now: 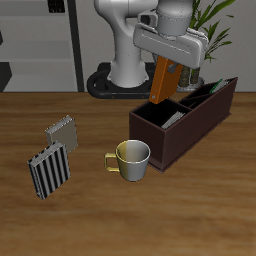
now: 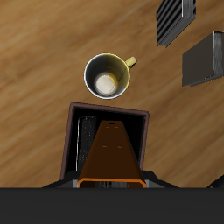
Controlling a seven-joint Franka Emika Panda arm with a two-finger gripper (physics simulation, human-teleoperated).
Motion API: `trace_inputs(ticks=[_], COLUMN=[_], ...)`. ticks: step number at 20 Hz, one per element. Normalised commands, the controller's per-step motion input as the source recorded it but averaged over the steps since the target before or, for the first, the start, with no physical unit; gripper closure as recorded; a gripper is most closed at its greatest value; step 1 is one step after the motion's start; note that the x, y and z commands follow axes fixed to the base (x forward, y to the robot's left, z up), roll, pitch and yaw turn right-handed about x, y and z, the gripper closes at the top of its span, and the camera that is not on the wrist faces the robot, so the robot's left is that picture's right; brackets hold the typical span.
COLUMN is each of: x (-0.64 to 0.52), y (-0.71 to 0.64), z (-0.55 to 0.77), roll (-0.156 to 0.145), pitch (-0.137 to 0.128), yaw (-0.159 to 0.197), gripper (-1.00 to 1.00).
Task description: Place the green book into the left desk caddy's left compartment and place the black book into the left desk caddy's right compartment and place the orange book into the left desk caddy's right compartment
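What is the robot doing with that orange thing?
The robot's gripper is holding the orange book upright and has its lower end just above the near end of the left desk caddy, a long dark box. Another book already leans in the caddy's far end. A mug stands beside the caddy, and a striped book and a grey one lie on the table.

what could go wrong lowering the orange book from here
1. The orange book hangs tilted in the tool, so its lower corner might catch a wall of the left desk caddy.
2. A dark book already stands in that compartment, leaving little room; it may jam.
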Motion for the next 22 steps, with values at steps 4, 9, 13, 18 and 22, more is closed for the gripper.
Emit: trace_inputs(ticks=[4,9,13,18,22], x=[-0.01,0.08,0.09,-0.03,-0.09], y=[0.12,-0.06,0.01,0.10,0.06], z=[0.00,-0.12,-0.20,-0.12,0.00], roll=[0.007,-0.021,-0.012,0.009,0.018], pitch=[-0.010,0.023,0.029,0.009,-0.017], yaw=[-0.010,-0.038,0.005,-0.014,-0.023], gripper=[1.00,1.00,1.00,1.00,1.00])
